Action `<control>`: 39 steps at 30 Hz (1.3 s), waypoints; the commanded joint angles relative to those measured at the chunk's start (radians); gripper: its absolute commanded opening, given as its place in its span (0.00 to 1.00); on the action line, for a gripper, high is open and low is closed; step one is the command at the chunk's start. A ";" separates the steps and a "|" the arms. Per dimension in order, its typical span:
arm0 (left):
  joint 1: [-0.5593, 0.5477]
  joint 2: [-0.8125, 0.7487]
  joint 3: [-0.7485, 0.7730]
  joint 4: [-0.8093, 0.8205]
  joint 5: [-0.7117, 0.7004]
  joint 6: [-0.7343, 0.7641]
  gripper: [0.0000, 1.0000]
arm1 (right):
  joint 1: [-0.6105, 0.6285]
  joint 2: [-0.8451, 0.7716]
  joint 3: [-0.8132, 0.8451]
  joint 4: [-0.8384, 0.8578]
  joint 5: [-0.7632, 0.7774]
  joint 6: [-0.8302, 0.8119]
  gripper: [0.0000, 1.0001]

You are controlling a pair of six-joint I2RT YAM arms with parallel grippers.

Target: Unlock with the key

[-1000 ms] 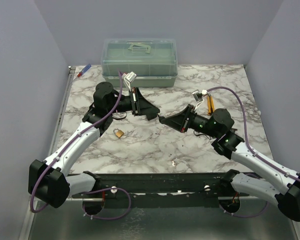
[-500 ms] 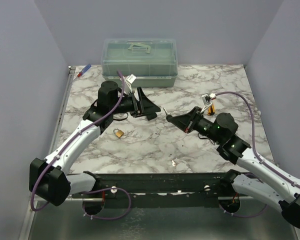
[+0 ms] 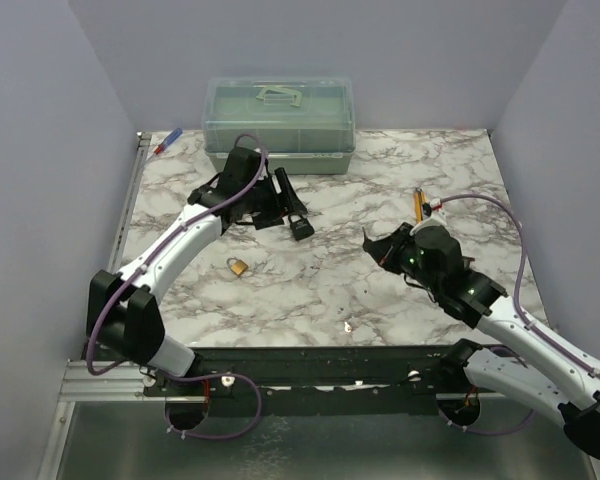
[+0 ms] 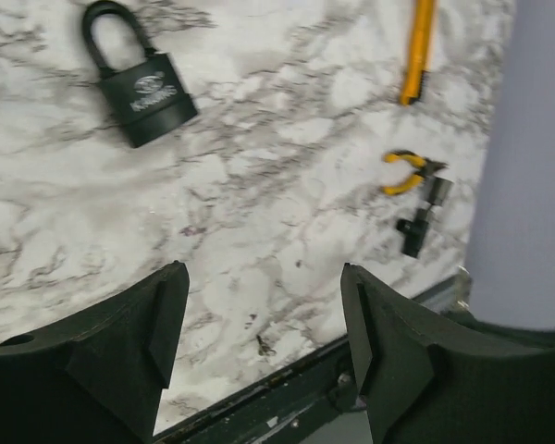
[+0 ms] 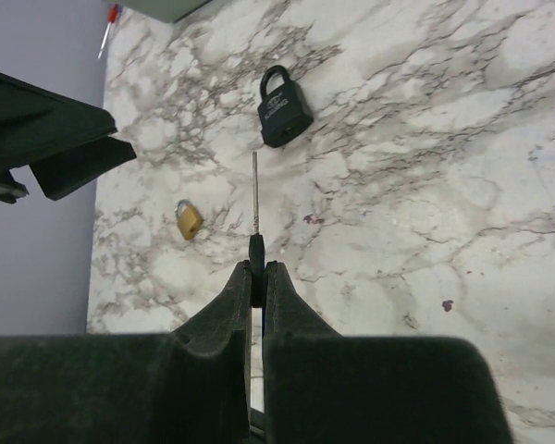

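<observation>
The key has its black head pinched in my shut right gripper, and its thin metal blade points at the black padlock. That padlock lies flat on the marble with its shackle closed. It sits just beyond the fingertips of my left gripper. In the left wrist view my left gripper stands open with nothing between its fingers, and the black padlock lies at the upper left. Over the table's right half, my right gripper hovers apart from the padlock.
A small brass padlock lies left of centre. A clear green-lidded box stands at the back, with a red and blue pen to its left. An orange tool lies by the right arm. Small pliers show in the left wrist view.
My left gripper has opened and let the key go to my right gripper, and the arm has swung back. My right gripper has pulled away to the right with the key.
</observation>
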 commanded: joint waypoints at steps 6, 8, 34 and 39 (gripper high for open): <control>-0.049 0.273 0.238 -0.319 -0.405 -0.094 0.84 | -0.001 -0.016 0.073 -0.156 0.149 -0.016 0.00; -0.071 0.337 0.299 -0.353 -0.446 -0.111 0.92 | -0.001 -0.027 0.067 -0.159 0.146 -0.018 0.00; -0.134 0.792 0.659 -0.475 -0.522 -0.170 0.85 | -0.001 -0.202 0.035 -0.326 0.207 0.001 0.00; -0.134 0.832 0.698 -0.491 -0.529 -0.166 0.81 | -0.001 -0.209 0.036 -0.337 0.218 -0.005 0.00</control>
